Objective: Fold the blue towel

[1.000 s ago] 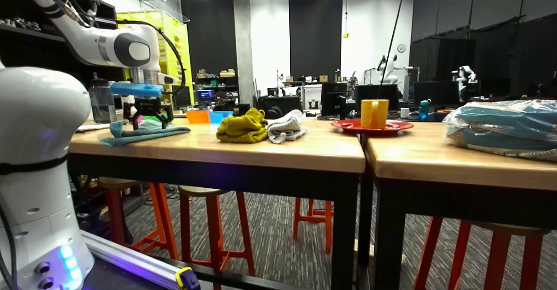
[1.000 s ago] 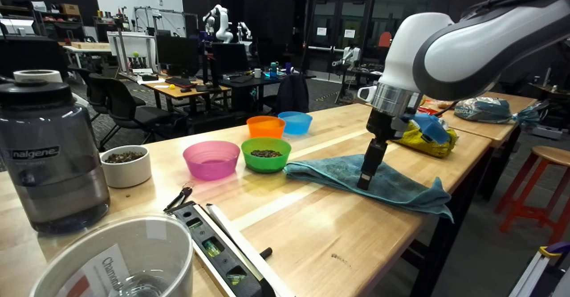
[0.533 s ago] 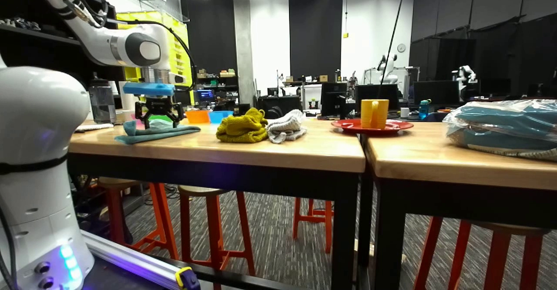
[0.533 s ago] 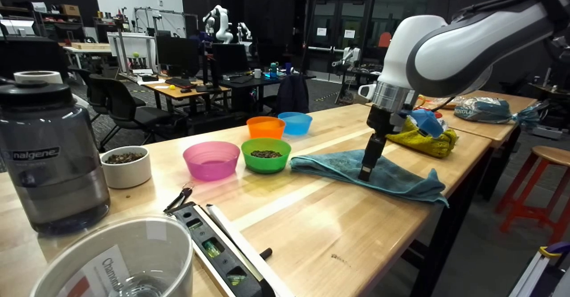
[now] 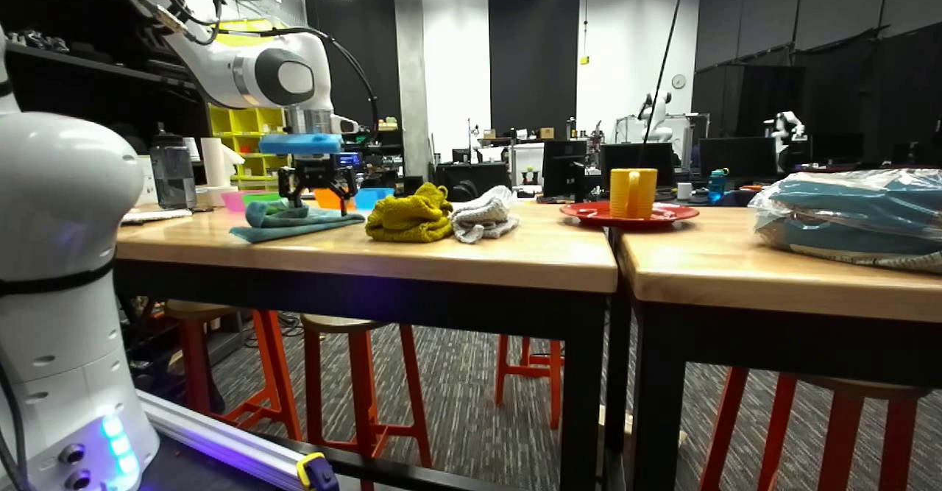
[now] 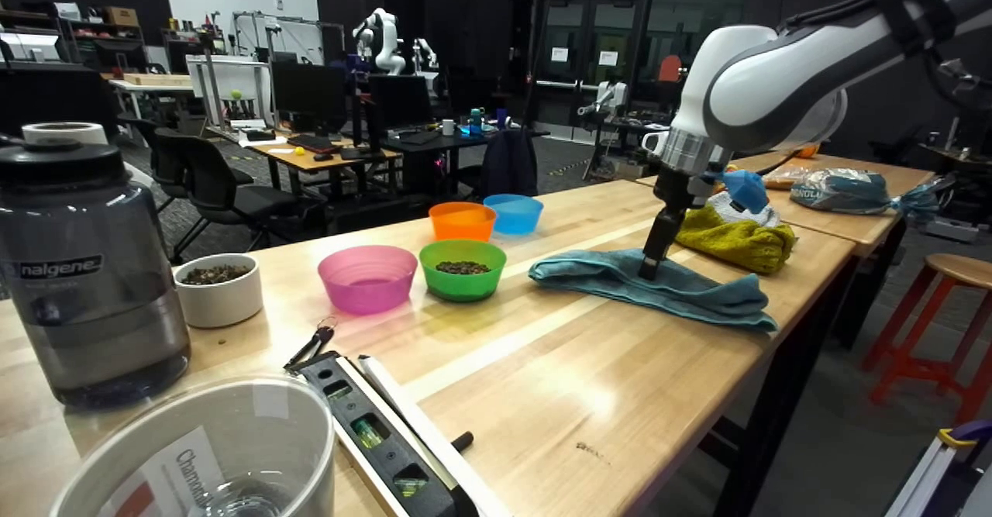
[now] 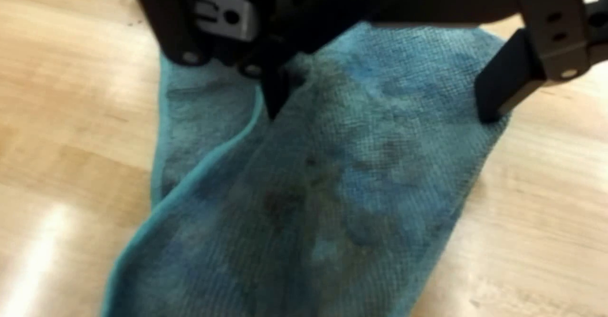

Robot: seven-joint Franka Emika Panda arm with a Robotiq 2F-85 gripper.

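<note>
The blue towel (image 6: 620,273) lies on the table, partly folded over itself with a crumpled raised end; it also shows in an exterior view (image 5: 291,227). My gripper (image 6: 649,269) points down onto the towel, also in an exterior view (image 5: 320,207). In the wrist view the towel (image 7: 308,222) fills the middle, with a light blue hem along its left edge. The gripper (image 7: 384,113) is open there, its fingertips wide apart. One black finger (image 7: 275,91) presses by a fold; the other finger (image 7: 506,79) is at the towel's right edge. Whether its tip touches is unclear.
A mustard cloth (image 5: 408,218) and a grey-white cloth (image 5: 486,217) lie close beside the towel. A green bowl (image 6: 463,277), pink bowl (image 6: 368,284), orange bowl (image 6: 463,222) and blue bowl (image 6: 515,216) stand near it. The table's front edge (image 6: 721,401) is close to the towel's end.
The arm has moved along the table toward the mustard cloth, with the gripper staying low and open. The towel has slid with it, away from the green bowl, and its end has shifted.
</note>
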